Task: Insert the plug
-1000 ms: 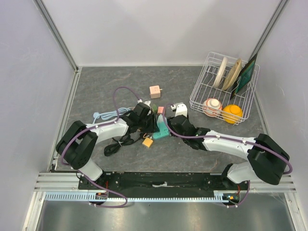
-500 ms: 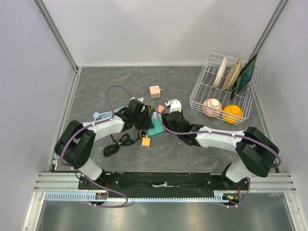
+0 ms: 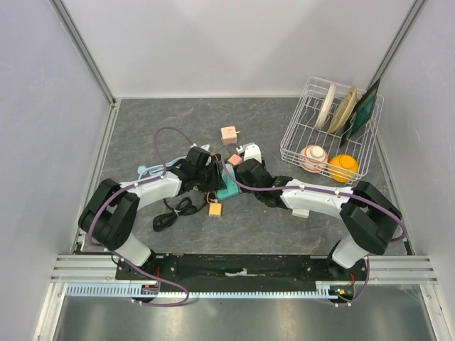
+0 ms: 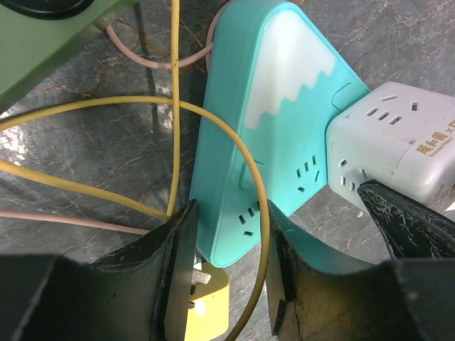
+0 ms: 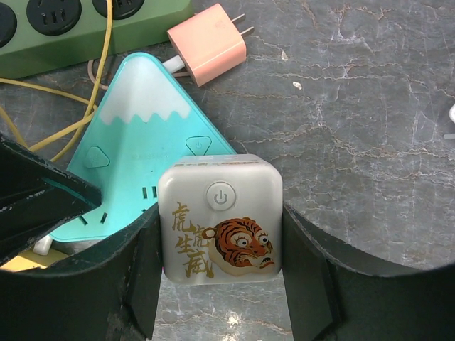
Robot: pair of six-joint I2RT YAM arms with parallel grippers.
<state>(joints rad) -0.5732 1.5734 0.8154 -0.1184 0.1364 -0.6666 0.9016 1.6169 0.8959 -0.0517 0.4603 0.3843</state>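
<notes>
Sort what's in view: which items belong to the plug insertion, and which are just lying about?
Job: teal power strip; tiger cube socket in the right end effector; perhaps the yellow plug.
Lying about: green power strip; pink charger; dish rack; black cable.

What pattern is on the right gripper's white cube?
The cube bears an orange tiger and gold characters; best in right wrist view.

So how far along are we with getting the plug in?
Done: the right fingers clamp the white tiger cube, which sits right by the teal strip. In hand: apparently lining it up, with the left fingers at the strip's near corner. Left: the insertion itself; the strip's visible sockets are empty.
</notes>
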